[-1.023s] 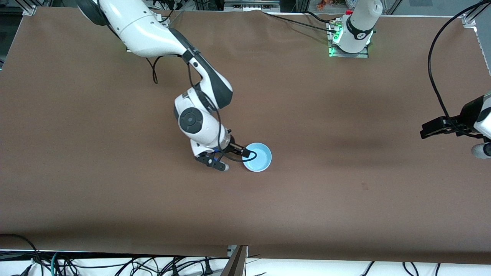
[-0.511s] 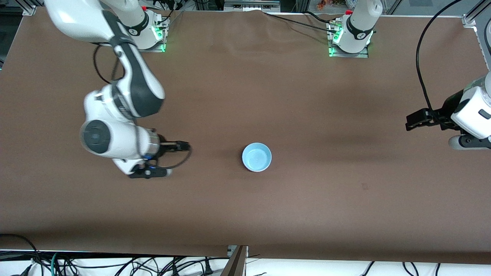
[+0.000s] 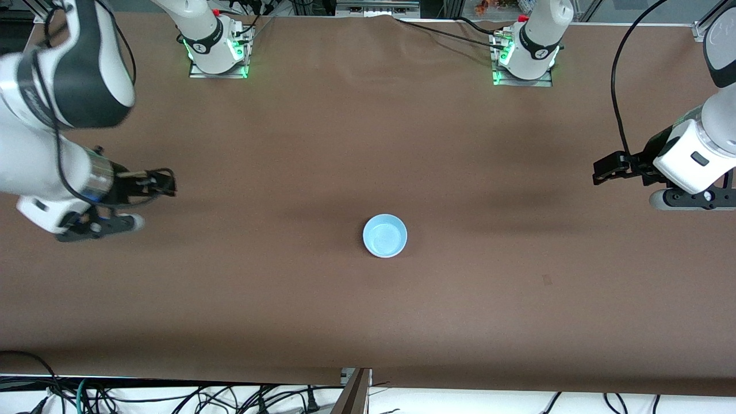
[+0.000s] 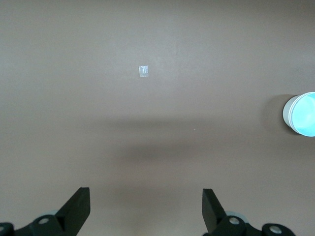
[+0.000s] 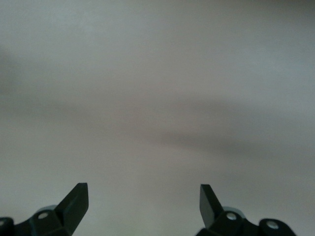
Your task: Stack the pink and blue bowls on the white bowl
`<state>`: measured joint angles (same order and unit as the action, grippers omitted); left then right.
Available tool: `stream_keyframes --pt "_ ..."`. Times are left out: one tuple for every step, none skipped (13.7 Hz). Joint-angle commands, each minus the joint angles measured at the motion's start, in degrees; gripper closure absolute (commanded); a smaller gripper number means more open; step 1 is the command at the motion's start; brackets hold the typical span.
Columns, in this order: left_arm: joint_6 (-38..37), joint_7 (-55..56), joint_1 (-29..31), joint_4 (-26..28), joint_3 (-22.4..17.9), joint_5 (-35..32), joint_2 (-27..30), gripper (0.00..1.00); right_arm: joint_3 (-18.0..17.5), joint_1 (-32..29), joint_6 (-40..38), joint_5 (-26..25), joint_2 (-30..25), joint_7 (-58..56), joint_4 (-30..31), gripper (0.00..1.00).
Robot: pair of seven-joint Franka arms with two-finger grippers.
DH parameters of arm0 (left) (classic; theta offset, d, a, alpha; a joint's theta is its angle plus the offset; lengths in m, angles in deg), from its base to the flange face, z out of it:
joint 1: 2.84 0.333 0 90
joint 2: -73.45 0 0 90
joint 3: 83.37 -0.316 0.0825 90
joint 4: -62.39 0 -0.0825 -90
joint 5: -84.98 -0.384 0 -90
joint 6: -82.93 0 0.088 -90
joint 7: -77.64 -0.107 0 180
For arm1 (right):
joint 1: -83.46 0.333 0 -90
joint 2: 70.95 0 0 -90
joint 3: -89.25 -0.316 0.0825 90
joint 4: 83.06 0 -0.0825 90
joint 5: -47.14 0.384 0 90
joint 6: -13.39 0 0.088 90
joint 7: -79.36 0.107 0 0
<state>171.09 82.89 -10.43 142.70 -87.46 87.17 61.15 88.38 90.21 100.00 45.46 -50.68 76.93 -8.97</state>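
At the middle of the brown table [image 3: 368, 144] stands the blue bowl [image 3: 384, 236], upright, mouth up, nothing inside it. In the left wrist view a pale band shows at the bowl's side [image 4: 300, 113], which suggests it sits nested on another bowl or bowls; the pink and the white bowl cannot be made out separately in any view, so the stack's makeup beneath the blue one cannot be confirmed. If they lie under it, the task reads as essentially complete. The right gripper [image 3: 164, 185] hangs over bare cloth at the right arm's end of the table, well apart from the bowl; its wrist view shows both fingers spread wide with nothing between them [image 5: 142, 206] and only cloth below. The left gripper [image 3: 604, 171] hangs over the left arm's end, likewise well apart; its fingers are spread wide and empty [image 4: 146, 209]. A small pale tape mark [image 4: 143, 71] lies on the cloth in its view. The bowl lies between the two grippers, toward the table centre from each. Being round, it offers no preferred grasp axis. Neither arm is clearly closer; either could reach it should a correction be needed.
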Motion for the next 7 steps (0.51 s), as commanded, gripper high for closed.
stream_keyframes --pt "1.5 -0.9 0.6 3.8 1.0 -1.6 3.5 0.0 -0.5 -1.9 0.5 -1.0 -9.7 -0.6 6.0 0.0" --pt "1.4 -0.9 0.6 3.8 1.0 -1.6 3.9 0.0 -0.5 -3.0 0.1 -1.1 -12.1 -0.7 7.2 0.0" --pt "1.5 -1.0 0.6 4.2 0.9 -1.7 4.3 0.0 -0.5 -3.8 0.8 -1.1 -14.2 -0.6 10.0 0.0" --pt "1.5 -1.0 0.6 4.1 0.9 -1.8 4.4 0.0 -0.5 -3.8 0.7 -1.3 -14.8 -0.6 11.2 0.0" --pt "1.5 -1.0 0.6 4.1 0.9 -1.8 4.9 0.0 -0.5 -4.0 -0.1 -1.2 -15.3 -0.9 11.6 0.0" --pt "1.2 -1.1 0.6 4.1 0.9 -1.8 5.8 0.0 -0.5 -4.1 -1.3 -1.2 -16.0 -0.8 12.1 0.0" --pt "1.0 -1.3 0.6 4.1 0.9 -1.8 7.2 0.0 -0.5 -4.1 -3.1 -1.1 -16.2 -0.1 12.1 0.0"
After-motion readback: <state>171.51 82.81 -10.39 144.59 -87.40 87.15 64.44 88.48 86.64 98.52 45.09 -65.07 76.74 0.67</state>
